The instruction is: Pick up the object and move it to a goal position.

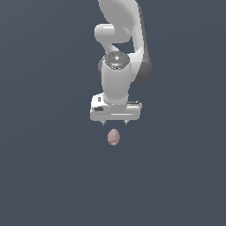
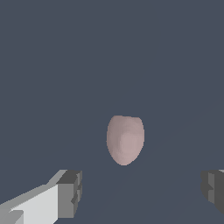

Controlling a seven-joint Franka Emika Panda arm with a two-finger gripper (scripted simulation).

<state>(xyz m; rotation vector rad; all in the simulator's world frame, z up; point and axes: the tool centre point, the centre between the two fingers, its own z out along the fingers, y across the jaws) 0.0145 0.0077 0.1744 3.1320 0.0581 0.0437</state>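
Observation:
The object (image 1: 114,137) is a small egg-shaped, dusty pink-beige lump lying on the dark grey-blue surface. In the wrist view the object (image 2: 125,139) shows between and beyond the two fingers. My white gripper (image 1: 114,122) hangs just above it in the exterior view, pointing down, with only short finger stubs showing. The gripper (image 2: 142,192) is open in the wrist view: its grey fingertips (image 2: 70,194) stand wide apart with nothing between them. The object is not touched.
Only a flat, uniform dark grey-blue surface (image 1: 44,176) surrounds the object. The white arm (image 1: 119,39) rises behind the gripper toward the top of the exterior view.

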